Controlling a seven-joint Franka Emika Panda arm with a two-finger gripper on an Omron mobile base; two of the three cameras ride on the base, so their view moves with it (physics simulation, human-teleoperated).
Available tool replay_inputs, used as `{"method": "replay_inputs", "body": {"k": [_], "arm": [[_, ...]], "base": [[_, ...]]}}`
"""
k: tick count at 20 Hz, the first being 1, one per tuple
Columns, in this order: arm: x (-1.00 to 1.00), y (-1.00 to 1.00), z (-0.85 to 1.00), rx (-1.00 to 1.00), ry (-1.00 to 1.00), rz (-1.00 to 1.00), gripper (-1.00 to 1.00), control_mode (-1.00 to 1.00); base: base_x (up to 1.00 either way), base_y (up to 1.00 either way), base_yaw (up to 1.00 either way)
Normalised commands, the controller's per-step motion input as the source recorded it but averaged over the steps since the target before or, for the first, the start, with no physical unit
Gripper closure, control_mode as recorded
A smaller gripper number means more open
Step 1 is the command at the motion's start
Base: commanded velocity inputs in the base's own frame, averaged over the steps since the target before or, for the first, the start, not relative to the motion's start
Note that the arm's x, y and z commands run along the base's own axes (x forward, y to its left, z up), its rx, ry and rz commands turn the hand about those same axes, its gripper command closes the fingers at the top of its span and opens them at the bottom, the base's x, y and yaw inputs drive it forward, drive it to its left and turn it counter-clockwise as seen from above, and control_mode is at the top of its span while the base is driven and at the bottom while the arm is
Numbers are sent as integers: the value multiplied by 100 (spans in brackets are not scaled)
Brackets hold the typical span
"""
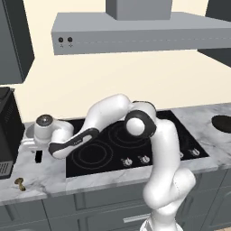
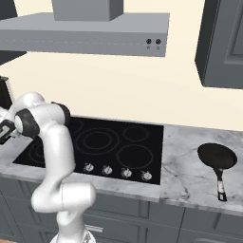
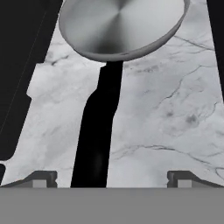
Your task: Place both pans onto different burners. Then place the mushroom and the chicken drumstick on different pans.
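Cooktop (image 2: 128, 133): flat black glass with grey ring burners (image 2: 98, 140), all bare; no pan sits on one yet.
Counter (image 3: 166, 100): pale marble on both sides of the cooktop.
Arm: it rises from the base, bends at the elbow over the cooktop and reaches left and down to the left counter, hand pointing downward.
Silver pan (image 3: 120, 26): rests on the left counter beside the cooktop, its black stick handle (image 3: 98, 131) running toward the hand.
Dark pan (image 2: 217, 155): lies on the right counter, well apart from the arm.
Gripper (image 3: 111, 177): jaws spread wide, empty, straddling the handle, which lies nearer one fingertip.
Mushroom (image 1: 20, 182): tiny, tan, near the front edge of the left counter.
Risk: because the handle is off-centre, closing may nudge it sideways and swing the pan. A grip this far from the bowl may let the pan tip when lifted.
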Motion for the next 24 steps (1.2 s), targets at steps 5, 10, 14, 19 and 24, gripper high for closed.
{"method": "replay_inputs", "body": {"k": [5,10,14,19,24], "arm": [[32,12,-43,0,0,0,-100,-100],[35,2,-29,0,0,0,-100,-100],[46,8,-27,0,0,0,100,-100],[2,1,-1,0,-3,-4,100,-100],[-9,-4,28,7,-13,-13,100,-100]], "base": [[0,0,0],[0,0,0],[0,0,0],[0,0,0],[0,0,0]]}}
